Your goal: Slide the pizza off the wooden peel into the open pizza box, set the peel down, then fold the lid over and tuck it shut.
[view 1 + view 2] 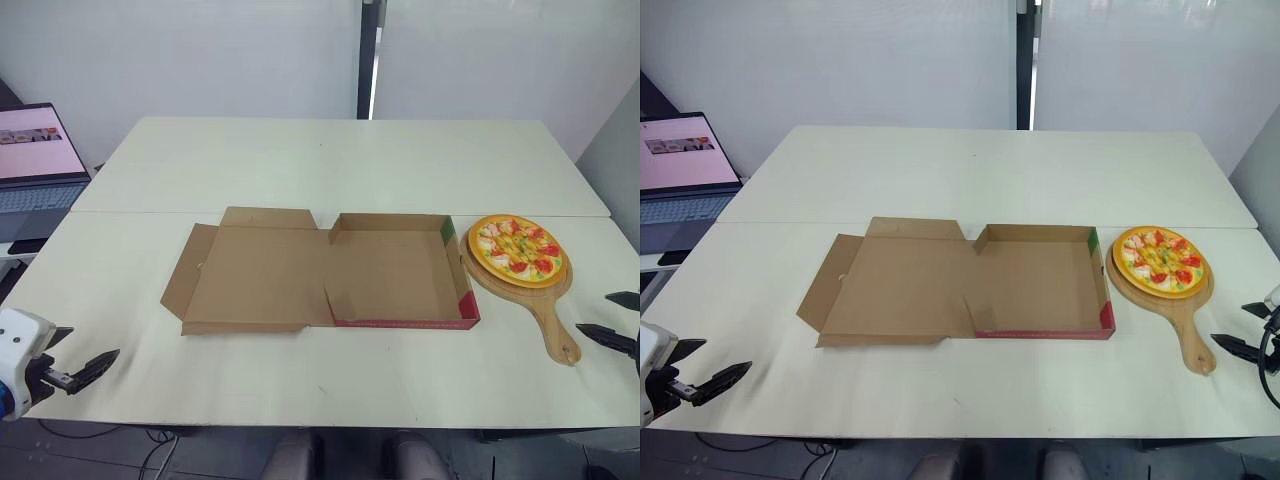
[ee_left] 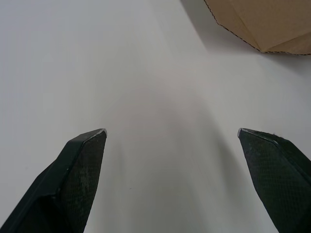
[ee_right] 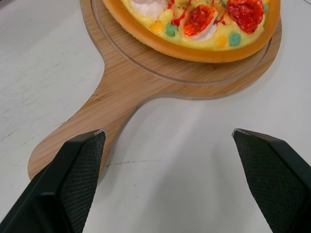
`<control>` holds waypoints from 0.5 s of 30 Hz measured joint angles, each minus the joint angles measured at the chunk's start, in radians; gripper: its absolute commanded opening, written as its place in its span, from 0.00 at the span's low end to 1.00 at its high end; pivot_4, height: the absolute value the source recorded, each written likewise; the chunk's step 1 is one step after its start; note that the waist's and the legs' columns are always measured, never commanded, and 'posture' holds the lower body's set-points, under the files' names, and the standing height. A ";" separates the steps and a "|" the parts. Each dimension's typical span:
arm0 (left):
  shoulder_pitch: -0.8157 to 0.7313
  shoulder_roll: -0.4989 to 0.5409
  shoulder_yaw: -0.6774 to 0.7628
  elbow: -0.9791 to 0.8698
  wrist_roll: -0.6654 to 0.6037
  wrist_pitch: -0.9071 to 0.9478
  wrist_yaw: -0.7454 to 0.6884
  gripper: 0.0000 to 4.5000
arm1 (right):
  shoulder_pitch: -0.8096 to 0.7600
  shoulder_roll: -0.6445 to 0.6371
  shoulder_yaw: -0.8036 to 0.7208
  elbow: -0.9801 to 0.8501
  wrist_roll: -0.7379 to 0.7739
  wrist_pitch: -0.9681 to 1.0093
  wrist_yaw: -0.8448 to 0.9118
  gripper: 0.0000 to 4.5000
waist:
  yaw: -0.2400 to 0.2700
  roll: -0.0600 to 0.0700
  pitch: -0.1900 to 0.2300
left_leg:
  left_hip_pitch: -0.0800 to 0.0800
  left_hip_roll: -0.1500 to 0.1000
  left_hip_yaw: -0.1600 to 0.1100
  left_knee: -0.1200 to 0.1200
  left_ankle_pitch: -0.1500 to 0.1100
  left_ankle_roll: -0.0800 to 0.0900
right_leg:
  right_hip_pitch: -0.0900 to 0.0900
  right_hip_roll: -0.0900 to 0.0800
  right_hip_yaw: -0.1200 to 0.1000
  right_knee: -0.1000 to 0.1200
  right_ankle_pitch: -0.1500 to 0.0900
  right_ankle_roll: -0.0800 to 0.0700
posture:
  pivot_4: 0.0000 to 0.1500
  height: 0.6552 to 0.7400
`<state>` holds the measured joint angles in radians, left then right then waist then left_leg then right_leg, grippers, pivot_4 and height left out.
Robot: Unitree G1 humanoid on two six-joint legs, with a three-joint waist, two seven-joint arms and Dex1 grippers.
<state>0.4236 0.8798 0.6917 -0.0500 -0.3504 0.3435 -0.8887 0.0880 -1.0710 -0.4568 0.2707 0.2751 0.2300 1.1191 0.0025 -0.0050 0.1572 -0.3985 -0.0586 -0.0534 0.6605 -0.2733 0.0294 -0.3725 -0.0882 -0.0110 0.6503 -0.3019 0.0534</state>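
right gripper (image 1: 606,315) wide open, just beside peel (image 1: 548,305) handle end, not touching. pizza (image 1: 517,249) on peel. left gripper (image 1: 86,348) wide, well apart from peel.

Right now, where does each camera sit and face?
Left eye view: head, facing forward and down at the pizza box, pizza and peel; left gripper and right gripper show, open.
Right eye view: stereo twin, same scene.
Left wrist view: along left fingers, toward table and box flap.
Right wrist view: along right fingers, toward peel handle and pizza, shared with head views.
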 measured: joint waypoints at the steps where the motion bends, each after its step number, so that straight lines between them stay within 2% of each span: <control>1: 0.000 0.000 0.000 0.000 0.000 0.000 0.000 1.00 | 0.000 0.000 0.000 0.000 0.000 0.000 0.000 1.00 | 0.000 0.000 0.000 | 0.000 0.000 0.000 0.000 0.000 0.000 | 0.000 0.000 0.000 0.000 0.000 0.000 | 1.00 0.86; 7: -0.054 0.056 -0.010 0.074 0.026 -0.037 -0.043 1.00 | -0.032 -0.038 0.026 0.038 -0.018 -0.012 0.033 1.00 | -0.001 0.000 0.000 | 0.000 0.000 0.000 0.000 0.000 0.000 | -0.001 0.000 0.000 0.000 0.000 -0.001 | 1.00 0.86; 15: -0.106 0.079 -0.010 0.147 -0.002 -0.045 -0.144 1.00 | -0.034 -0.040 0.043 0.071 -0.021 -0.027 0.042 1.00 | -0.003 0.001 0.000 | 0.000 0.000 0.000 0.000 0.000 0.000 | -0.001 0.000 0.000 0.001 0.000 -0.001 | 1.00 0.86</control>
<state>0.3174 0.9591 0.6822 0.0972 -0.3523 0.2982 -1.0331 0.0537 -1.1111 -0.4138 0.3417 0.2541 0.2030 1.1607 -0.0004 -0.0044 0.1575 -0.3985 -0.0586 -0.0532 0.6605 -0.2732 0.0293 -0.3731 -0.0882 -0.0110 0.6512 -0.3014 0.0527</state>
